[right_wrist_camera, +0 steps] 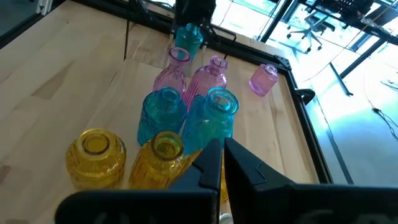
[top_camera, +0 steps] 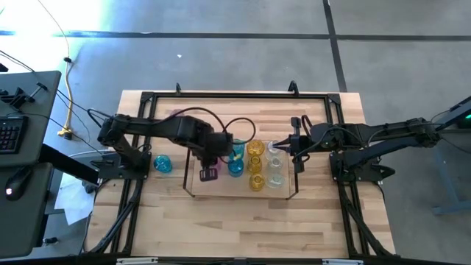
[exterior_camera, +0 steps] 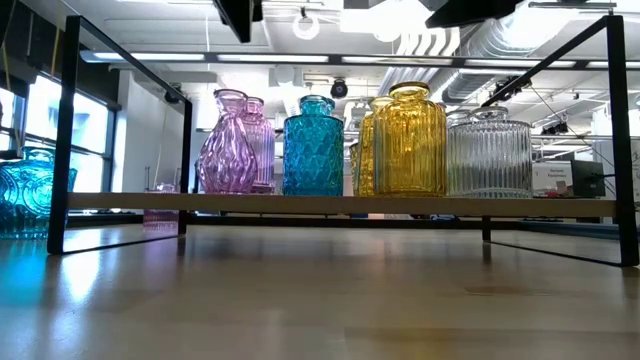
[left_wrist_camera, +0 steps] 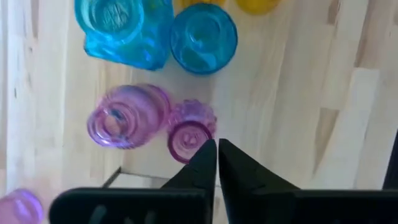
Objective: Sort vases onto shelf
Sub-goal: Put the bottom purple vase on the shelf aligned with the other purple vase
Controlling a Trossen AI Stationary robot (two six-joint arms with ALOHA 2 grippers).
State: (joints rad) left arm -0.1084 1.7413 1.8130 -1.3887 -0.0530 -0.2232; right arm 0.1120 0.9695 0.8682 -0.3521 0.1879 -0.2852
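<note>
The left hand (left_wrist_camera: 217,155) hovers above the pink vases (left_wrist_camera: 127,116) on the shelf (top_camera: 193,178), fingers pressed together and empty. I'd guess it next fetches a pink vase off the shelf.

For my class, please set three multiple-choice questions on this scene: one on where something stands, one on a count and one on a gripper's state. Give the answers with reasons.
1. Where does the teal vase that is off the shelf stand?
A. On the table, left of the shelf
B. On the table, right of the shelf
C. On the floor

2. How many yellow vases stand on the shelf?
A. One
B. Three
C. Four

3. The left gripper is:
A. open around a pink vase
B. shut, holding nothing
C. shut on a teal vase

Answers:
1 A: the high view shows it outside the shelf's left end.
2 B: three yellow ones stand between the teal and the clear.
3 B: its fingers meet above the pink vases, with nothing between them.
</note>
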